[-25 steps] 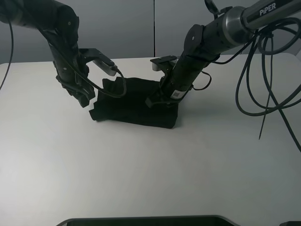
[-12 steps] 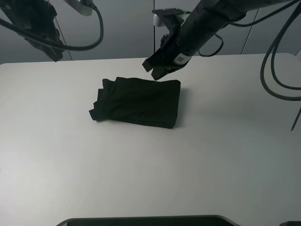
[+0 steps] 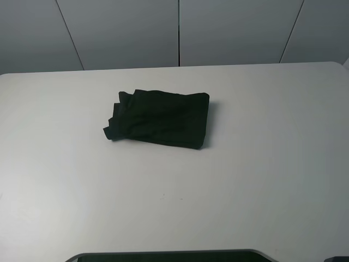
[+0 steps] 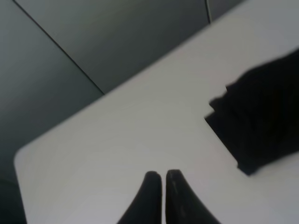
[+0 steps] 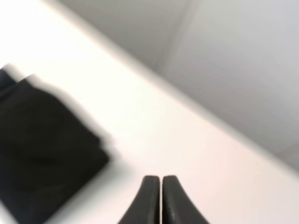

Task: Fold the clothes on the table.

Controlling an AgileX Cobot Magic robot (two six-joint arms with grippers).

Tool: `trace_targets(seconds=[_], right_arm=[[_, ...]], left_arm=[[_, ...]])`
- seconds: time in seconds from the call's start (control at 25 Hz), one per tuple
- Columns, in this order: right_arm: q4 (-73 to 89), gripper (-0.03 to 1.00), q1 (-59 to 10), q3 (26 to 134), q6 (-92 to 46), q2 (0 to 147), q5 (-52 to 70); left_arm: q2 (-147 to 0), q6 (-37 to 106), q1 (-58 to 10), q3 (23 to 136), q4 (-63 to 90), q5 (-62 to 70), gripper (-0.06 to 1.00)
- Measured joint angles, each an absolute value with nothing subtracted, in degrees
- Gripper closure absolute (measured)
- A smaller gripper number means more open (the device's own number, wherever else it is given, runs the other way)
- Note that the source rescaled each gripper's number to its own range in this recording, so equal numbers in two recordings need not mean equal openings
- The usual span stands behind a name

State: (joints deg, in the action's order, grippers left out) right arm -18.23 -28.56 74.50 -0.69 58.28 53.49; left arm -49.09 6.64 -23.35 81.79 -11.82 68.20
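Shirt [image 3: 158,118] folded on table [image 3: 245,174], both hands [image 4: 163,179] [image 5: 161,183] pressed together, empty, well clear

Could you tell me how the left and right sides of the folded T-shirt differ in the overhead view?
The left side of the T-shirt is ragged, with layers stepping out unevenly, while its right side forms one fairly straight folded edge. The left side also looks lumpier and the right side flatter. Both sides are plain black, show no print, and lie flat on the white table, with no gripper touching them.
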Motion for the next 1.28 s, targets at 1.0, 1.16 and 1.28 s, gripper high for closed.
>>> trace_targets(seconds=[1.0,1.16,1.28], right_arm=[[-26.8,-0.03,-19.1,74.7,-12.4,7.2,69.9],[-27.9,-0.03,-9.2,74.7,-16.3,6.3,70.1],[-25.3,-0.03,-4.8,74.7,-15.3,5.9,70.1]], left_arm=[[-17.9,-3.8,-23.3,81.2,-19.4,70.2,-0.04],[-15.4,-3.9,-23.3,78.6,-20.6,70.2,-0.05],[-13.2,-5.9,-23.3,75.4,-20.6,70.2,-0.05]])
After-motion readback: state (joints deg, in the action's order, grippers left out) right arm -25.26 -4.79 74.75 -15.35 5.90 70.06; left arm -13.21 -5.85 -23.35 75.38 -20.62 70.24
